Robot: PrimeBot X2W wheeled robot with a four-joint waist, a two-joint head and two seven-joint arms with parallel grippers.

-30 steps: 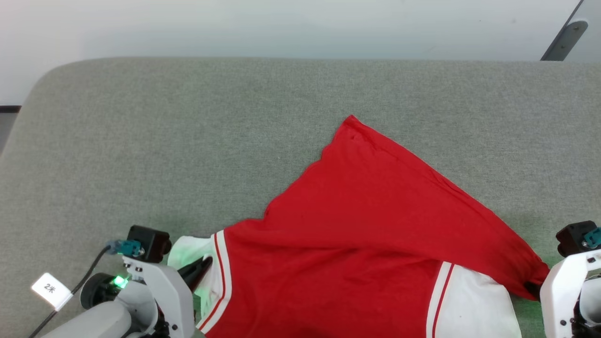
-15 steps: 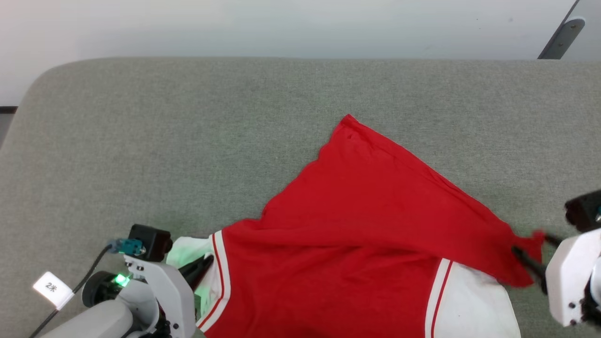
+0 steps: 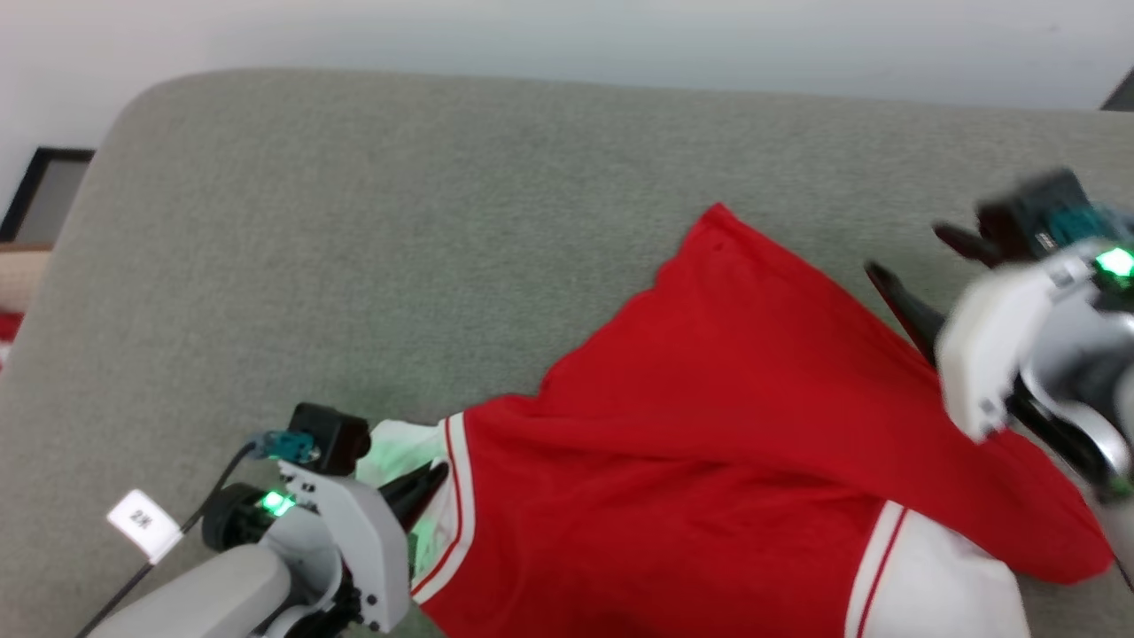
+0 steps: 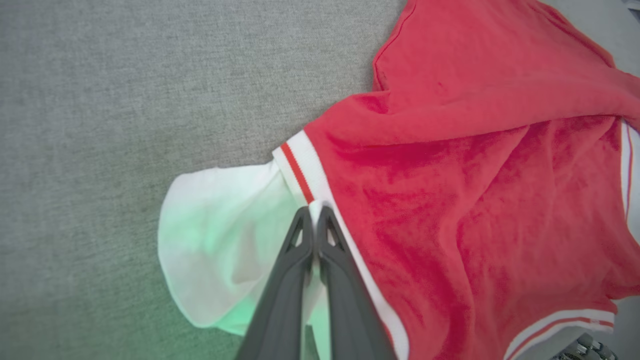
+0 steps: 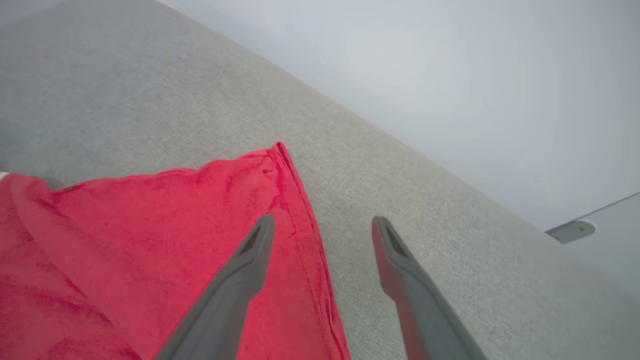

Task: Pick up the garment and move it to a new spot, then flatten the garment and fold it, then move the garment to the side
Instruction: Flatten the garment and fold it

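The garment [image 3: 709,425], a red jersey with white sleeves and red-white trim, lies spread and creased on the grey cushion [image 3: 354,221]. At the lower left my left gripper [image 3: 432,483] is shut on it; the left wrist view has the fingertips [image 4: 315,215] pinched on the striped trim beside the white sleeve [image 4: 220,240]. My right gripper [image 3: 917,257] hangs open above the garment's right edge, holding nothing. In the right wrist view its open jaws [image 5: 324,220] straddle the red hem [image 5: 305,210], short of the garment's far corner [image 5: 277,147].
The grey cushion has a rounded far-left corner and ends at a pale wall [image 3: 567,35]. A dark frame [image 3: 35,177] stands past its left edge. Bare cushion lies left of and beyond the garment.
My right gripper opened, let go of the garment's red corner, and rose up and away; that corner now lies on the cushion. The head camera shifted too. The left gripper kept its grip.
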